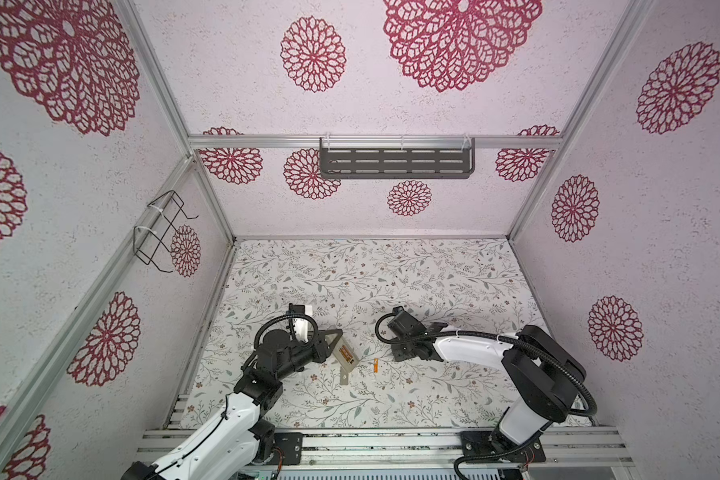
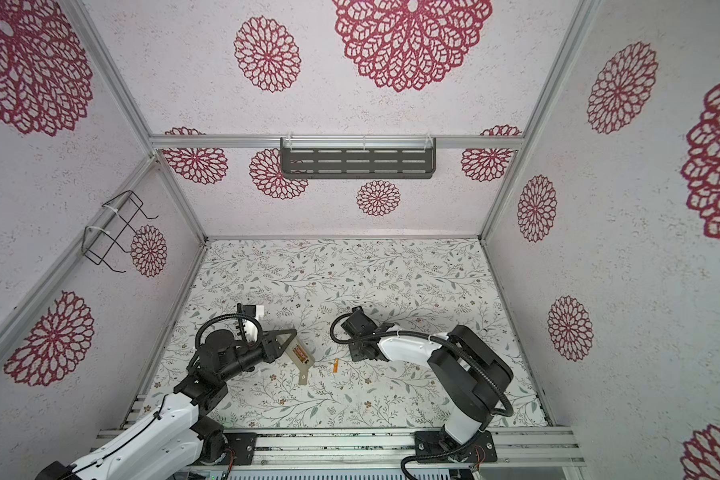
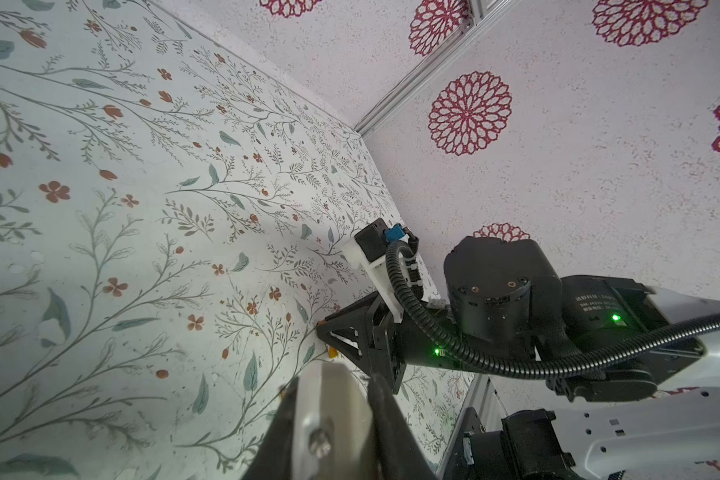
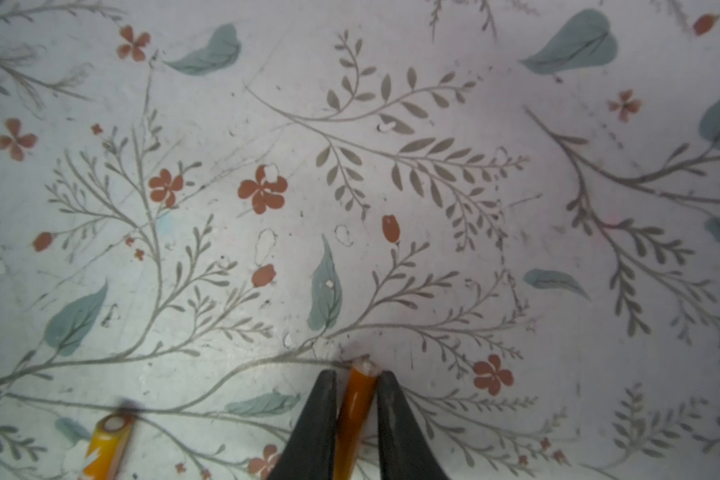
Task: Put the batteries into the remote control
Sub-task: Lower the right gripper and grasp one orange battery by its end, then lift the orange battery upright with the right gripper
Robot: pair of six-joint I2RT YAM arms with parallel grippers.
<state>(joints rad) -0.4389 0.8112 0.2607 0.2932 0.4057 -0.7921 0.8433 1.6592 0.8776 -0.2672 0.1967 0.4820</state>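
Top views both show left tool clamped on remote control, back up. I'd guess it's braced for loading. Left wrist: it sits between shut jaws. Right wrist: right tool closing on battery lying on table; second battery nearby, free.
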